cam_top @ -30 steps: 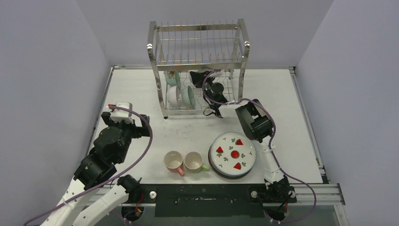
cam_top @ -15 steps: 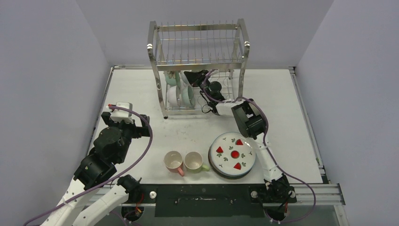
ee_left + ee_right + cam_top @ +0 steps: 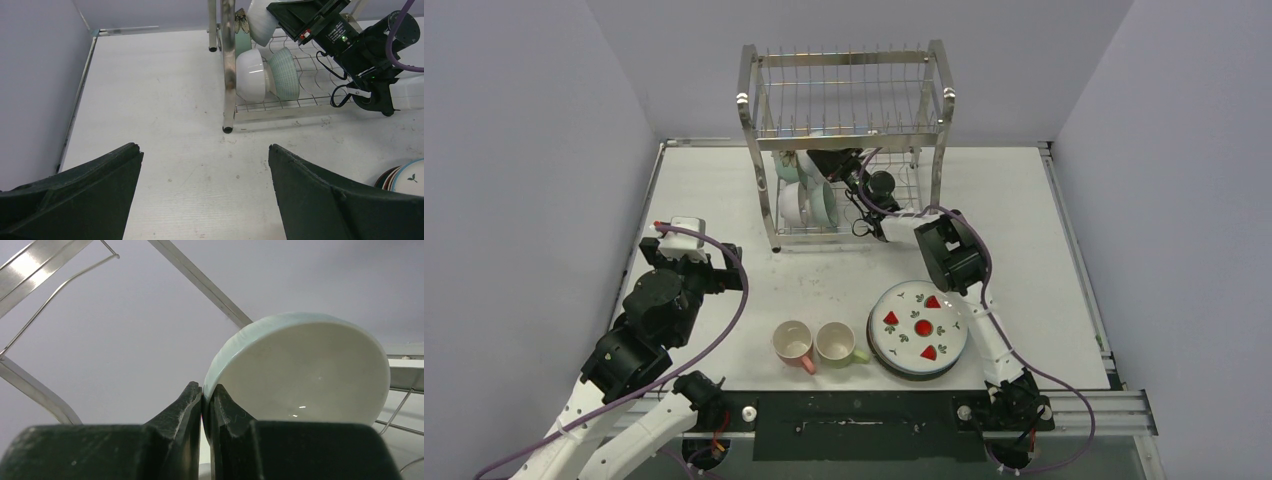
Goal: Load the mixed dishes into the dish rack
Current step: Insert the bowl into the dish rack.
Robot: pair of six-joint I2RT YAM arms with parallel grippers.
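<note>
My right gripper [image 3: 822,160] reaches into the lower tier of the steel dish rack [image 3: 746,100] and is shut on the rim of a mint-green bowl [image 3: 300,370], seen close in the right wrist view with a finger [image 3: 180,410] on each side of the rim. A white bowl [image 3: 792,203] and a mint-green bowl [image 3: 825,203] stand on edge in the lower tier. A strawberry plate [image 3: 919,327] tops a stack at the front right. A pink mug [image 3: 793,344] and a green mug [image 3: 836,343] stand beside it. My left gripper [image 3: 205,155] is open and empty over the bare table.
The rack's upper tier of slotted dividers [image 3: 844,95] holds nothing I can see. The rack's front left leg [image 3: 228,75] stands ahead of my left gripper. The table's left edge [image 3: 75,105] meets the grey wall. Purple cables [image 3: 724,290] trail from both arms.
My right gripper has pushed further left and deeper into the lower tier with the mint-green bowl, towards the bowls standing there. The left arm has not moved.
</note>
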